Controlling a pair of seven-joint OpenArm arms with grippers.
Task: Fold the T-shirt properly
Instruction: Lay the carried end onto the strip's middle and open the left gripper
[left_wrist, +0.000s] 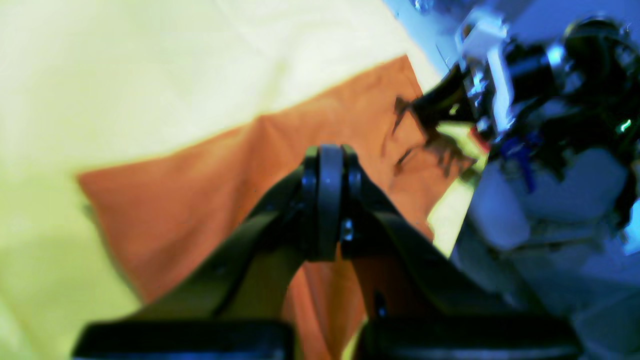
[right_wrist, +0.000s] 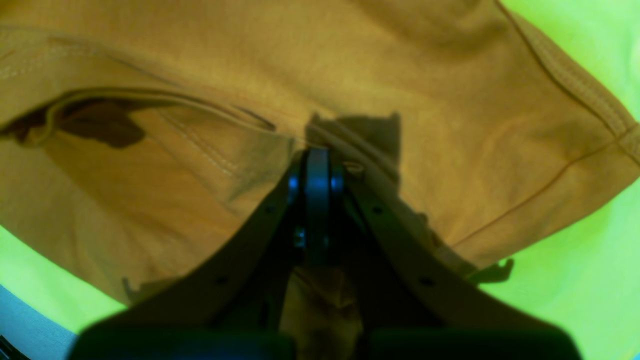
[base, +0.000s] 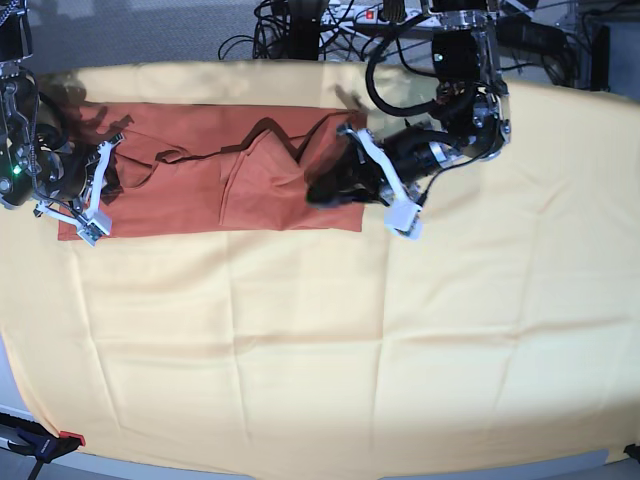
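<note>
A wide pale yellow cloth (base: 300, 340) covers the table; along its far edge lies the rust-orange soft fabric T-shirt (base: 200, 185), folded into a long band running left to right; the left gripper (base: 318, 190) is above its right end, jaws closed; the right gripper (base: 112, 172) clamps the opposite end.

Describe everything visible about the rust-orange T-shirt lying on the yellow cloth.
The rust-orange soft-fabric T-shirt lies as a long band, partly folded, across the far part of the pale yellow cloth. Creases and raised folds run through its middle; a stitched hem shows in the right wrist view. The left gripper, jaws shut, is above one end, and the right gripper, also shut, is down on the fabric at the other end.
</note>
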